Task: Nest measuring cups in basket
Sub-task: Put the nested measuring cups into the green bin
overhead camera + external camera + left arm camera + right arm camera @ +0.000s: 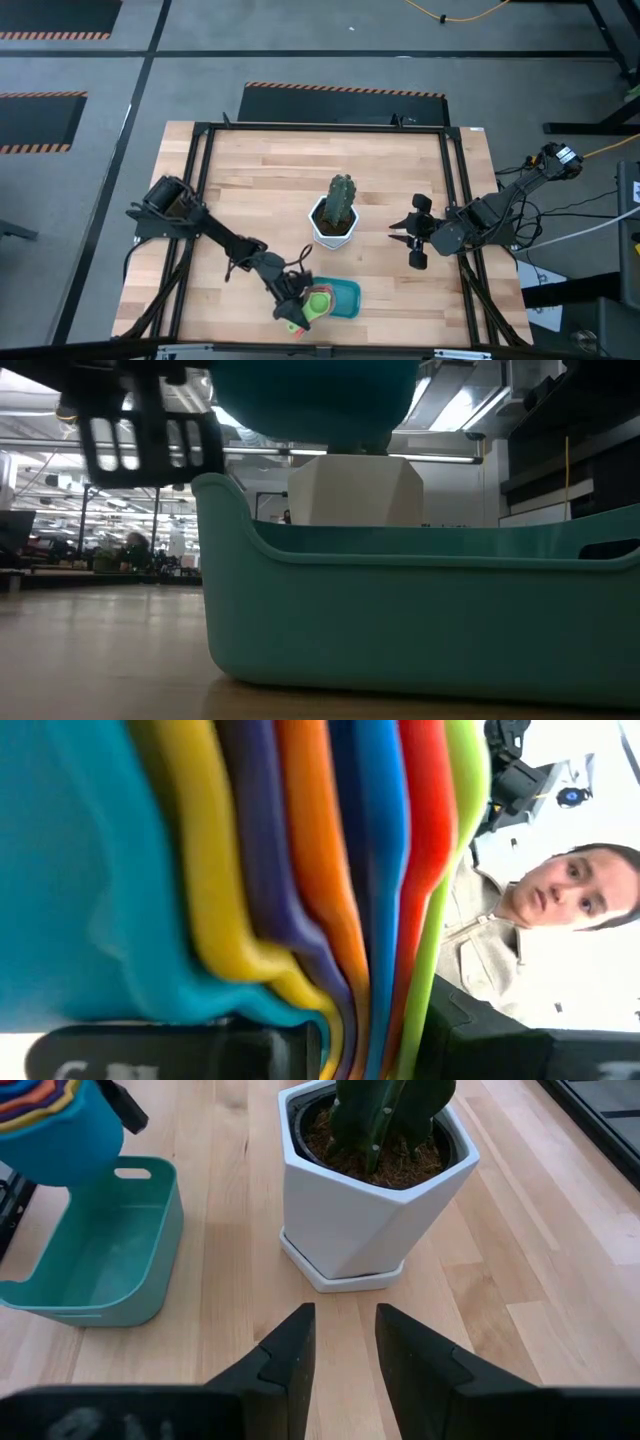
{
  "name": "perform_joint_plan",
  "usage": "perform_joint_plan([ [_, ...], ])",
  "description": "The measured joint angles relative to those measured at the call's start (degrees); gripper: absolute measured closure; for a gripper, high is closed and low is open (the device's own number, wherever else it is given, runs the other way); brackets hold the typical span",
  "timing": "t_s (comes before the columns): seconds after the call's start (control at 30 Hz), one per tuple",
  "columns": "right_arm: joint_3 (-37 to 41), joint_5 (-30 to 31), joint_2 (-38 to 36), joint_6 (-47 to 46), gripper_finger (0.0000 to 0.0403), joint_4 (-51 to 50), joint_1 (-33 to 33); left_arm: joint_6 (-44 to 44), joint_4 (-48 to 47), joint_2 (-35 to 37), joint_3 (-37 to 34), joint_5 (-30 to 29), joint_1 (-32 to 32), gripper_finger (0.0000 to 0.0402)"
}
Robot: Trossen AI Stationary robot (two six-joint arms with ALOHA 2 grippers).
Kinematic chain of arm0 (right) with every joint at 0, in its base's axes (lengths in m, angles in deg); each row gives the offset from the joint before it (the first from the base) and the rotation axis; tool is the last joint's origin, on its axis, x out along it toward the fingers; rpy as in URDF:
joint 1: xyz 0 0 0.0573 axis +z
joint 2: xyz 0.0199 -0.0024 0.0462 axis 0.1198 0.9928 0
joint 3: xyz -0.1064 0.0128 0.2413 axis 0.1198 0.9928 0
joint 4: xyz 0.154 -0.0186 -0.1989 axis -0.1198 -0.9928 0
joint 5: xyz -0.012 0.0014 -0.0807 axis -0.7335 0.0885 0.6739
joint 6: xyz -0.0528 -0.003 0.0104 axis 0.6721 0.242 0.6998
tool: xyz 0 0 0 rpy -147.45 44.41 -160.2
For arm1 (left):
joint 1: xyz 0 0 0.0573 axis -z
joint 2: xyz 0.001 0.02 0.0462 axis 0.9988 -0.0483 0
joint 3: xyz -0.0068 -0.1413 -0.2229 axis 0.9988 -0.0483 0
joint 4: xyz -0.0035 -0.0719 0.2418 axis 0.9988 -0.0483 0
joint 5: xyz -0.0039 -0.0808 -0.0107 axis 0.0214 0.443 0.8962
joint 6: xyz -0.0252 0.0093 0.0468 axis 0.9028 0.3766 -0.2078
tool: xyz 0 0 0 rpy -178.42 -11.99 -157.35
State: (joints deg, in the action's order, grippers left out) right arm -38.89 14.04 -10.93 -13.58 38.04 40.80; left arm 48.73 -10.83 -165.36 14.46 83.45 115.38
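Note:
The measuring cups (45,1125) are nested into one stack, light blue outermost, with yellow, dark blue, orange, red and green layers showing in the left wrist view. My left gripper (292,308) is shut on the stack and holds it just above the left end of the teal basket (100,1250), near the table's near edge. The low view shows the stack's rounded bottom (310,395) above the basket's rim (400,550). My right gripper (343,1342) waits open with a narrow gap, high over the table right of the cactus pot. My left gripper pinches the stacked flat handles (300,900) between its two fingers. One finger (150,1050) lies on the light blue side and the other (490,1040) on the green side. The stack is lifted clear and hangs over the basket, touching nothing else that I can see.
A white hexagonal pot with a green cactus (338,215) stands mid-table, just beyond the basket. Bare wood lies to the left and on the far half of the table. A black frame (200,180) runs along the table's sides. A person (560,910) shows beyond the table.

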Motion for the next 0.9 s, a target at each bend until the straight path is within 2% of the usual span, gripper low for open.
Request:
perform_joint_plan([
  [0.37, 0.00, 0.00, 0.00, 0.00, 0.0290, 0.00, 0.01, -3.00, -1.81, 0.02, 0.00, 5.14, -2.39, 0.0323],
  [0.9, 0.00, 0.02, 0.00, 0.00, 0.0290, -0.02, -0.01, -2.92, -1.80, -2.33, -0.04, 6.45, -2.45, 0.0323],
])
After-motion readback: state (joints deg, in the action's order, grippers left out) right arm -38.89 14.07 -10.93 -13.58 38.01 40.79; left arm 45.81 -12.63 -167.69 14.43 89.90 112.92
